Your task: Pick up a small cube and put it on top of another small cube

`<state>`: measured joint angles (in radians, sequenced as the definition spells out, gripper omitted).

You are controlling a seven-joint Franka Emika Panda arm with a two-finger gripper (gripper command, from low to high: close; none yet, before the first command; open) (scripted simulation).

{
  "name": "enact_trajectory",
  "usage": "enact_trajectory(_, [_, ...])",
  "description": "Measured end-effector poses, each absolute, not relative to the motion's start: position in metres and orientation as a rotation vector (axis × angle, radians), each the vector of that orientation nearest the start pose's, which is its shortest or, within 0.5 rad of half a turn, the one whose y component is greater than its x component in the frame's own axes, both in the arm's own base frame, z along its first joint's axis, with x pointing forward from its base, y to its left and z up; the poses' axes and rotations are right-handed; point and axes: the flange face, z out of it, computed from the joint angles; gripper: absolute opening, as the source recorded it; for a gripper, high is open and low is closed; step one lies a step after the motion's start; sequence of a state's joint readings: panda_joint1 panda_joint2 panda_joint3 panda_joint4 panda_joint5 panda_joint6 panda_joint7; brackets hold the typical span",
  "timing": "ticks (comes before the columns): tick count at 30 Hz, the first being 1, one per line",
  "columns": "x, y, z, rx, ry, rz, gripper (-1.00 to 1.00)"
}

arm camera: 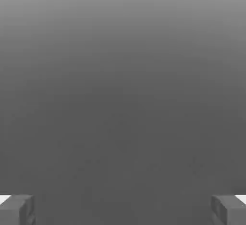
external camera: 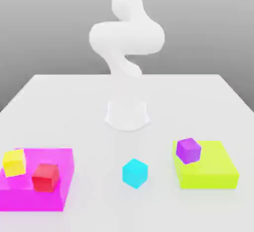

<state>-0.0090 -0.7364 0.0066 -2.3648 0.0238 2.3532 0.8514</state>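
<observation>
The small cyan cube [external camera: 135, 173] rests on the white table [external camera: 208, 102], near the front edge and roughly centred between two flat blocks. It touches neither block and nothing rests on it.

On the exterior view's right lies a yellow-green block [external camera: 211, 171]. A purple cube [external camera: 188, 150] sits on its far-left corner, turned slightly askew.

On the exterior view's left lies a magenta block [external camera: 47, 186]. It carries a yellow cube [external camera: 15, 162] and a red cube [external camera: 45, 177], side by side and close together.

The white arm [external camera: 126, 40] rises from its base [external camera: 127, 114] behind the cyan cube, well apart from all the cubes.

In the hand view, the gripper [arm camera: 123, 209] has its jaws spread wide, with nothing between the fingertips [arm camera: 19, 209].
</observation>
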Motion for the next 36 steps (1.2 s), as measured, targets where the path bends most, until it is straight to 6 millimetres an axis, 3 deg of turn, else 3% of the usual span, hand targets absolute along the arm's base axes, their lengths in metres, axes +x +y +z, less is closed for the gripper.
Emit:
enact_trajectory(4, [0.409,0.004,0.562,-2.428,1.304,-0.707,0.00])
enact_trajectory(9, [0.419,0.012,0.437,-2.413,1.538,-0.464,0.00])
enact_trajectory(13, [0.399,0.019,0.336,-2.393,1.748,-0.274,0.00])
enact_trajectory(18, [0.339,0.022,0.208,-2.348,2.049,-0.041,0.00])
enact_trajectory(19, [0.334,0.021,0.193,-2.338,2.079,-0.021,0.00])
enact_trajectory(25, [0.326,0.023,0.138,-2.335,2.098,0.002,0.00])
enact_trajectory(26, [0.325,0.023,0.133,-2.335,2.099,0.001,-1.00])
enact_trajectory(32, [0.325,0.024,0.130,-2.334,2.099,-0.001,-1.00])
enact_trajectory(36, [0.328,0.023,0.152,-2.335,2.096,0.000,-1.00])
